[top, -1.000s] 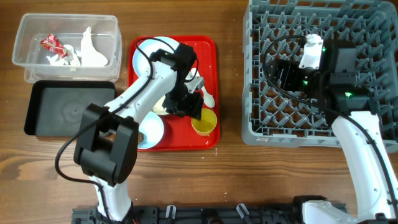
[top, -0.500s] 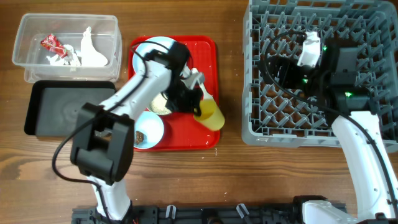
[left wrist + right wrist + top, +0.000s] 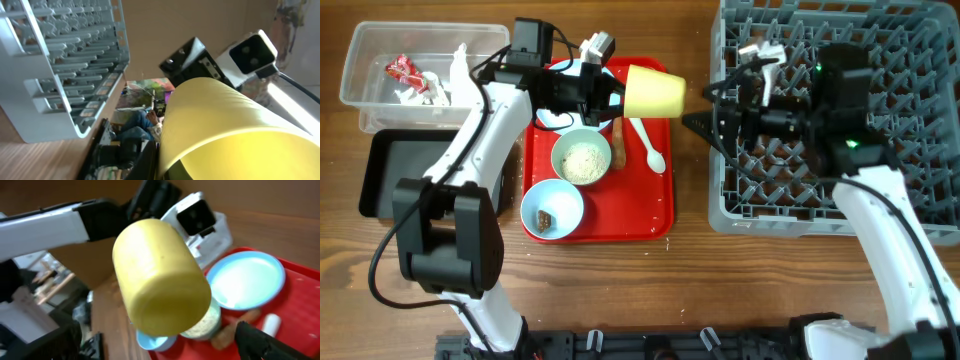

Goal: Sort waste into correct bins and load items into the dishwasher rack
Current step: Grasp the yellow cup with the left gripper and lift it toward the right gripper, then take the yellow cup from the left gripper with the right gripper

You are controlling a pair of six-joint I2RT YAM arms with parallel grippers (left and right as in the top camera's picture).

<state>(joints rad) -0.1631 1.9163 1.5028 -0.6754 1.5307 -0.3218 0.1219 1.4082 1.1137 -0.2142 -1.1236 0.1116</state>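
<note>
at the left, the clear plastic tub (image 3: 360, 100) holds the candy wrapper (image 3: 400, 70) and the tissue (image 3: 470, 85), with the black tray (image 3: 420, 180) just beside it on the robot's side. the left tool (image 3: 612, 92) is clamped on the mouth end of the small yellow cup (image 3: 653, 92). it holds the cup on its side in the air over the far right corner of the red tray (image 3: 645, 215), with the base pointing toward the rack.

the cup looks like stiff plastic: light, smooth and probably slippery. it narrows toward the base, so a squeeze right at that end could let it slide out. the safer hold seems to be across the wall about midway, clear of the left tool, with gentle pressure.

under it on the red tray lie the bowl of rice-like grains (image 3: 582, 158) and the white plastic spoon (image 3: 650, 150).

further right, the right tool (image 3: 700, 105) hangs empty with its fingers spread wide, just beside the cup's base. in the right wrist view the base faces the camera and sits between the two fingertips (image 3: 255, 337), apart from both. behind that tool stands the grey dishwasher rack (image 3: 920, 30).
</note>
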